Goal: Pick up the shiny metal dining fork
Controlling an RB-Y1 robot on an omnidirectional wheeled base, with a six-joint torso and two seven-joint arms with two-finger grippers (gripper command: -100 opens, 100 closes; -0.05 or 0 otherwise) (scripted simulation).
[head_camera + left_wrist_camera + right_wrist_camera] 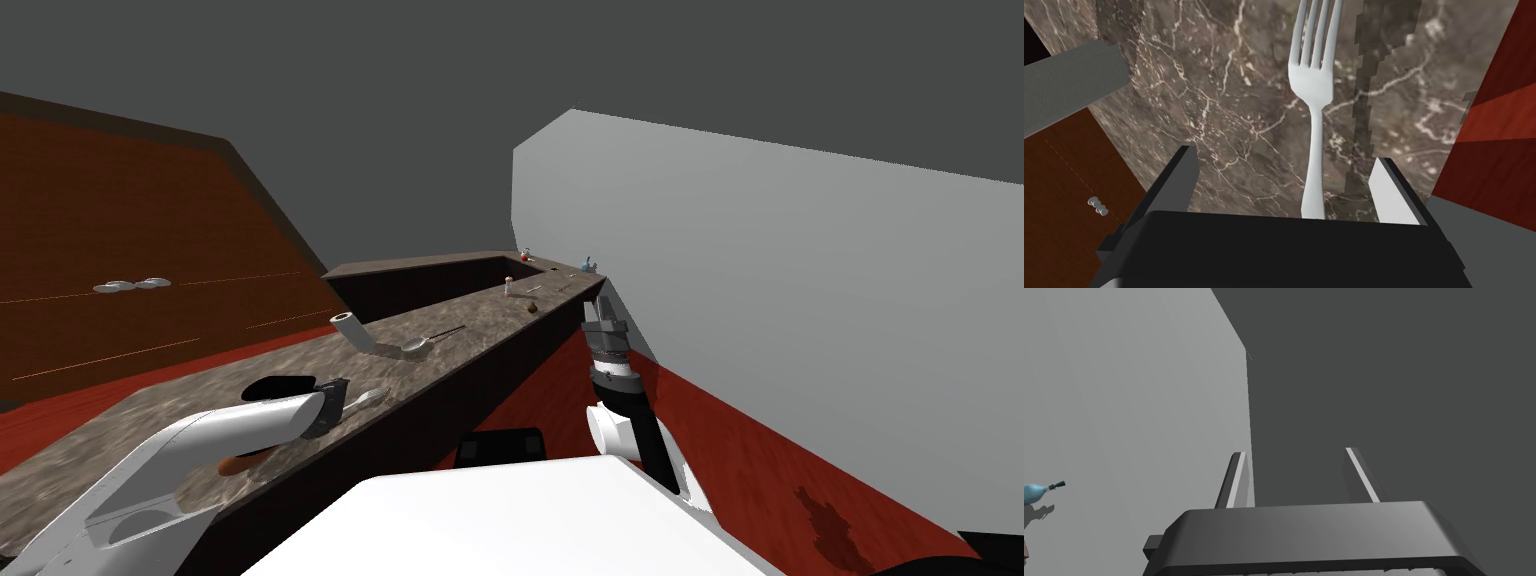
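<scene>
A silver fork (1316,95) lies flat on the brown marbled counter (1224,100), tines pointing away from my left hand. Its handle runs in between the fingers of my left gripper (1289,185), nearer the right finger (1391,192) than the left one. That gripper is open and neither finger touches the handle. In the head view the fork (370,397) sticks out just past the left gripper (342,402) near the counter's front edge. My right gripper (600,312) hangs beside the counter's far end, over the floor; its fingers stand open on nothing (1299,478).
Farther along the counter (470,330) lie a white cylinder (348,327) and a spoon with a dark handle (420,345). Several small items (510,287) stand at its far end. A dark round thing (275,385) sits by my left forearm. Red floor (740,450) lies to the right.
</scene>
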